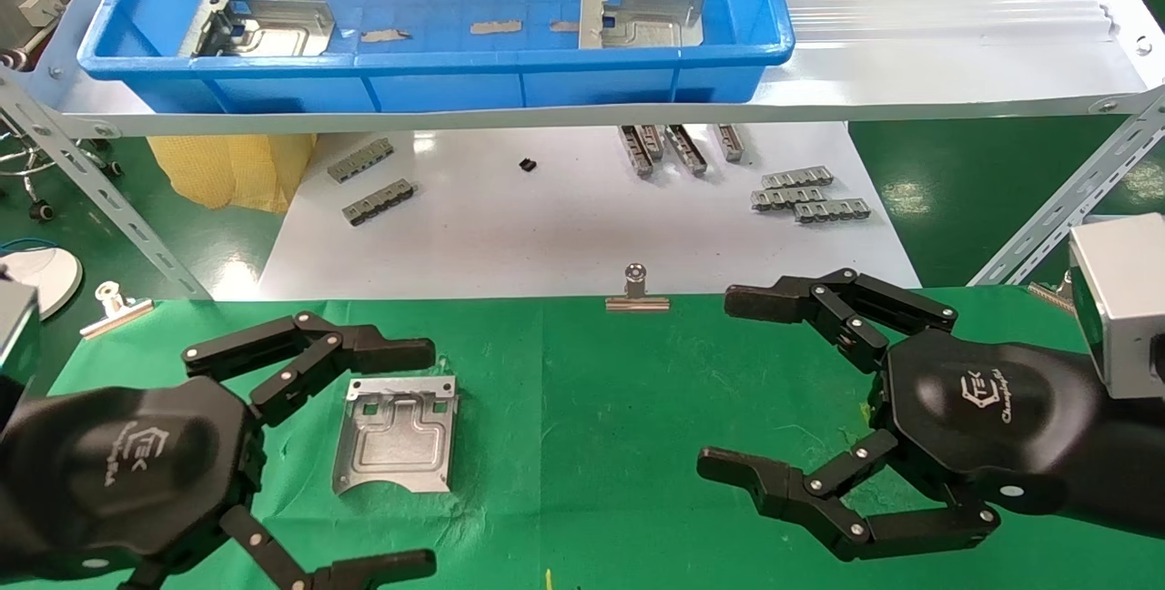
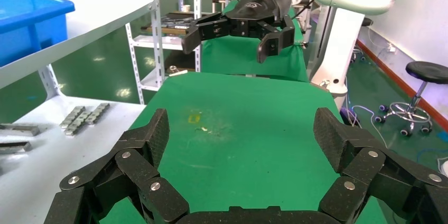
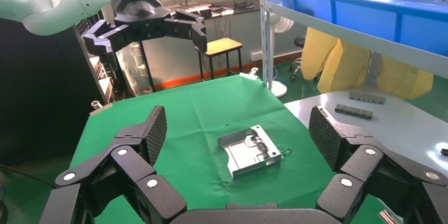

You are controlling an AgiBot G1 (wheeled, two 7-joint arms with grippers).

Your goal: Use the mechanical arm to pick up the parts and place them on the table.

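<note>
- Worktop: flat surface under wrinkled bright green cloth, a silver binder clip at the middle of its far edge and another at the far left corner.
- Part on the worktop: one silver-grey stamped plate lying flat on the green cloth, left of centre, curved notch toward the robot; touched by neither pincer. It also shows in the right wrist view.
- Parts in the tray: two more plates, one at the left end and one right of centre, both lying on the floor of the blue tray among small grey strips.
- Left pincer: released, fingers spread wide, holding nothing; it hovers over the left side of the worktop, with the plate lying just right of its palm, between the spread fingers as the head view shows it.
- Right pincer: released, fingers spread wide, holding nothing; over the right side of the worktop, well apart from the plate.
- White board: beyond the worktop, below the tray shelf, carrying grey comb-like strips in a left pair, a centre row and a right cluster, plus one small black piece.
</note>
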